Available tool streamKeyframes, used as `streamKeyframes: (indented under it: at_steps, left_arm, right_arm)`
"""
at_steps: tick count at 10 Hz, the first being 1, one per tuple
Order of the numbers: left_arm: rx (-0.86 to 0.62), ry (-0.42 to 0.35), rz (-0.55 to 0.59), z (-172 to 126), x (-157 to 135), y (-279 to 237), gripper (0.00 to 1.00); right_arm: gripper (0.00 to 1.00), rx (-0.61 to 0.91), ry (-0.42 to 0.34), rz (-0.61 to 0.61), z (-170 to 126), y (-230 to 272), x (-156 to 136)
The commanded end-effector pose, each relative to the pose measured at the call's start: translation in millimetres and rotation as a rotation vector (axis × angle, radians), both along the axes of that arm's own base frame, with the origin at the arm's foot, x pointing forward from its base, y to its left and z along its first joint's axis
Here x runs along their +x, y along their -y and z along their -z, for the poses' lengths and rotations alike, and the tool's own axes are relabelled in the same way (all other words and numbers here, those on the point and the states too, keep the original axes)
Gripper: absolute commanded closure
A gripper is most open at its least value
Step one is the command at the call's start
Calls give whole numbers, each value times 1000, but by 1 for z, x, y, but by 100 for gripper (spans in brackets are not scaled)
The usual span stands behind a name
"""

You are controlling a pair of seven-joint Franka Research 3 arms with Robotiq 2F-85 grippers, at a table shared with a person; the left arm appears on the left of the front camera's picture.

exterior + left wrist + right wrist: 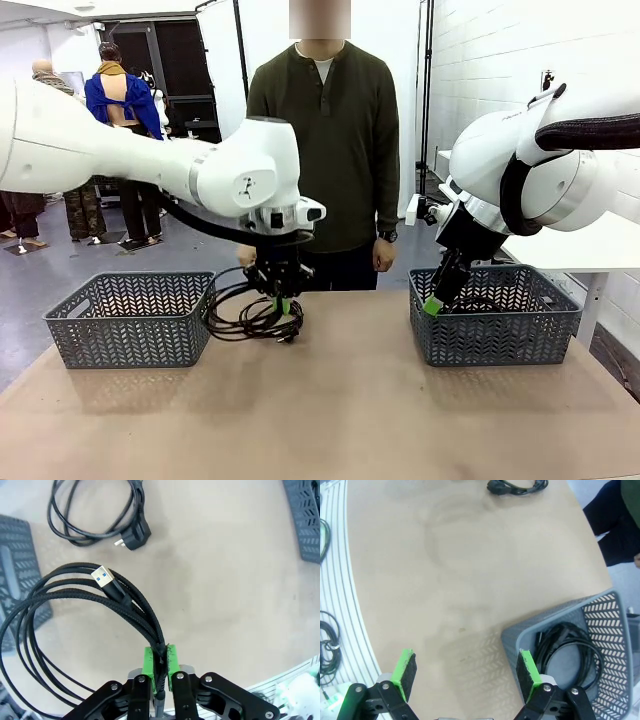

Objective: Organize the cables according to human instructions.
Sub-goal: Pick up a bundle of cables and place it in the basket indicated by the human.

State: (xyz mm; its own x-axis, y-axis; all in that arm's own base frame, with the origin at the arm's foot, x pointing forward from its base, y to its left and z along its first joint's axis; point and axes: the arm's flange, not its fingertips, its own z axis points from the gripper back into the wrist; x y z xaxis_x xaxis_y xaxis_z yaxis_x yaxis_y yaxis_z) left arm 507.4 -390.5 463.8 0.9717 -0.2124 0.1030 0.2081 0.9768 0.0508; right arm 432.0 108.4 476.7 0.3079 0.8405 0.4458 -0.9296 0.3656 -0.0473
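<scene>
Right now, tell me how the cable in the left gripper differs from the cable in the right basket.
The gripped cable is pinched in the shut left gripper; the basket cable lies loose inside the grey basket, near the open right gripper. The gripped cable has a braided sheath and a gold USB plug; the basket cable looks smooth, and I cannot make out its plug. Both are black and coiled in loops.

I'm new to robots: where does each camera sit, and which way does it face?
Front: robot's side of the table, facing the person across it; left gripper and right gripper show.
Left wrist: mounted there, looking down the left gripper, shut on a cable.
Right wrist: mounted there, looking down the open right gripper at a basket.
Shared: that basket, in front and right wrist.
</scene>
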Motion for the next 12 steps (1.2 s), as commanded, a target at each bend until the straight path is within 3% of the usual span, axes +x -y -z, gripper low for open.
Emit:
streamKeyframes:
  at_steps: [1,4,10,12]
  left_arm:
    - [42,41,114,-25,14,-20,100]
    - [37,26,305,-55,33,-71,100]
    - [-8,54,745,-55,53,-169,100]
    - [-1,58,765,-47,58,-191,100]
  right_arm:
    - [0,-12,-4,0,-1,-1,4]
    - [0,-12,-4,0,-1,-1,4]
    - [0,-12,-4,0,-1,-1,4]
    - [0,-12,-4,0,-1,-1,4]
